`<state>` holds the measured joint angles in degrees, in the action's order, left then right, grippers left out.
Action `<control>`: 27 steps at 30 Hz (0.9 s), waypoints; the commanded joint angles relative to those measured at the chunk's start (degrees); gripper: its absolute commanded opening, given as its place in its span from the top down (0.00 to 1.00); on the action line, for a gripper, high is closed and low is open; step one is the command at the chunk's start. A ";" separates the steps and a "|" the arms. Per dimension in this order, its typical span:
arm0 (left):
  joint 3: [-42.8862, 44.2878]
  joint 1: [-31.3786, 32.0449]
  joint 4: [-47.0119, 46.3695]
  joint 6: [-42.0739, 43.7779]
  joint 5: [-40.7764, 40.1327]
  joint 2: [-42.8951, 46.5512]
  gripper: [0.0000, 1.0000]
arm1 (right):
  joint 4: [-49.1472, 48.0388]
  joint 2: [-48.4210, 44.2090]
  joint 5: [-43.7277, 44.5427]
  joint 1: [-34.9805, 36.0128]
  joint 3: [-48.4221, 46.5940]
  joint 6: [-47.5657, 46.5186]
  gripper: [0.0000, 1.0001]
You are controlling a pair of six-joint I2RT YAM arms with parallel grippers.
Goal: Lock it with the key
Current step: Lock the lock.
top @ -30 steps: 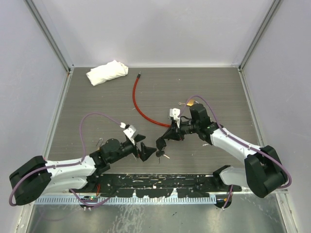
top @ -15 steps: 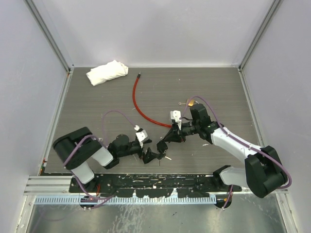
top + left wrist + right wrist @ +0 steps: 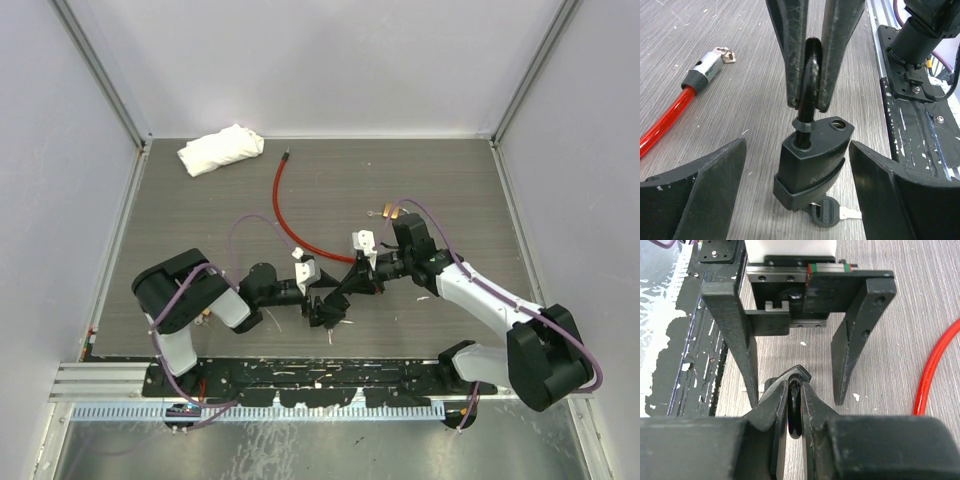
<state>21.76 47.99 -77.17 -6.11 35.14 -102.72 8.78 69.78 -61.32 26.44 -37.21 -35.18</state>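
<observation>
Right gripper [image 3: 809,102] nearly closed, pinching shackle [image 3: 812,57] of black padlock [image 3: 810,165] between its fingertips; one shackle leg is seated in the body, the other hole stands open. Left gripper [image 3: 318,308] spread wide, one finger either side of the padlock body, neither touching it. Padlock tilted above the table [image 3: 740,30] near the front edge, key [image 3: 826,216] in its base; red cable [image 3: 662,120] lies apart on the wood.

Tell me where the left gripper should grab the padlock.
Likely the padlock body, squeezed across its two sides, coming in from the base end. The right gripper pinches the shackle at the far end, and the key sticks out of the base, so close clear of it.
</observation>
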 commanded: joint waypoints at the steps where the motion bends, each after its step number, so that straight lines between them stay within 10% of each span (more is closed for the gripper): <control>1: 3.38 -1.22 -4.84 -4.60 6.78 -2.60 0.21 | -1.65 -2.56 -4.57 -0.02 -3.48 -1.87 0.99; 12: 5.31 -3.45 -4.84 -9.05 10.87 -4.72 0.53 | 0.46 -2.83 -4.43 -0.05 -4.02 -3.90 0.99; 19: 3.60 -3.63 -4.04 -7.14 7.17 -3.47 0.97 | 7.06 -0.91 -2.42 0.08 -6.02 -9.44 0.99; 27: 3.23 -3.43 13.67 1.76 1.73 5.39 1.00 | 17.45 3.41 6.20 0.63 -11.27 -15.47 0.71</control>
<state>25.15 45.25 -72.84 -10.04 41.74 -103.81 21.06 72.60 -58.50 26.83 -43.55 -46.61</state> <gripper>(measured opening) 0.313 0.229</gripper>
